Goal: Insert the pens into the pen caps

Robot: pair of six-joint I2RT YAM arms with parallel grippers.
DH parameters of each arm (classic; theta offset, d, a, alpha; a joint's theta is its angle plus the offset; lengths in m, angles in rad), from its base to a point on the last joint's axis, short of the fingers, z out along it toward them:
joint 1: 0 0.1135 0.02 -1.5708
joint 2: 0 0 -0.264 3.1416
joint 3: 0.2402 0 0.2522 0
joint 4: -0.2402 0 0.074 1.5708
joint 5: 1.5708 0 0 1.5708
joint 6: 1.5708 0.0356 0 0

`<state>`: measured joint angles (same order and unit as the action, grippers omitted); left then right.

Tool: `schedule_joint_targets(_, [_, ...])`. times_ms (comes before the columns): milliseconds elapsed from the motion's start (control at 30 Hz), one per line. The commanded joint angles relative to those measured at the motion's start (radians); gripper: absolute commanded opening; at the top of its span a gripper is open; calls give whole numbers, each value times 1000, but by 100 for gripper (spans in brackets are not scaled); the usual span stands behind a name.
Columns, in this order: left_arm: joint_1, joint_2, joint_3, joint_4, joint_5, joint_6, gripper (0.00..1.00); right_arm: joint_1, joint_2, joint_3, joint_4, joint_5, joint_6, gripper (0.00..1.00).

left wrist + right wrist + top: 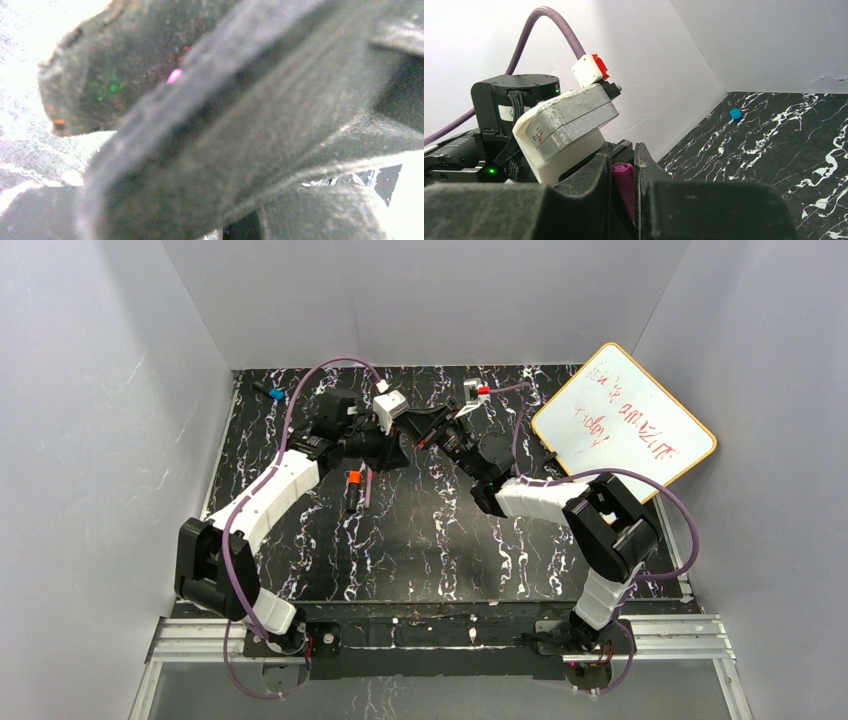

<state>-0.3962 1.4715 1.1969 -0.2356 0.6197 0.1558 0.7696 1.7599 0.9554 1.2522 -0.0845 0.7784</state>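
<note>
Magenta-purple pen cap [623, 181], rim rounded, in right end effector [623, 157]

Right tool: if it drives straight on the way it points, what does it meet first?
Most likely the left arm's wrist camera housing, close ahead of the right tool, which grips a magenta pen cap. Gap unclear from this view.

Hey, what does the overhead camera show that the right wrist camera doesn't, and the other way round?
Only the overhead: the whiteboard and the black pen with an orange end lying on the marbled table. Only the right wrist: a magenta tube clamped in the right pincer. Both: that table and the small blue-ended item near its far edge.
</note>
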Motion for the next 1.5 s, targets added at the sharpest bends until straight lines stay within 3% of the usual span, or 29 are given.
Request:
schedule_joint_targets(0, [68, -148, 153, 486, -20, -11, 0, 165, 66, -110, -445, -407, 29, 1])
schedule_joint_targets(767, [110, -222, 123, 426, 20, -15, 0, 46, -11, -129, -675, -291, -56, 1])
schedule_joint_targets(1133, [114, -209, 114, 497, 14, -46, 0, 41, 3, -116, -660, -341, -50, 1])
schedule_joint_targets(1467, [113, -132, 102, 551, 97, -111, 0, 60, 33, -60, -605, -363, -26, 1])
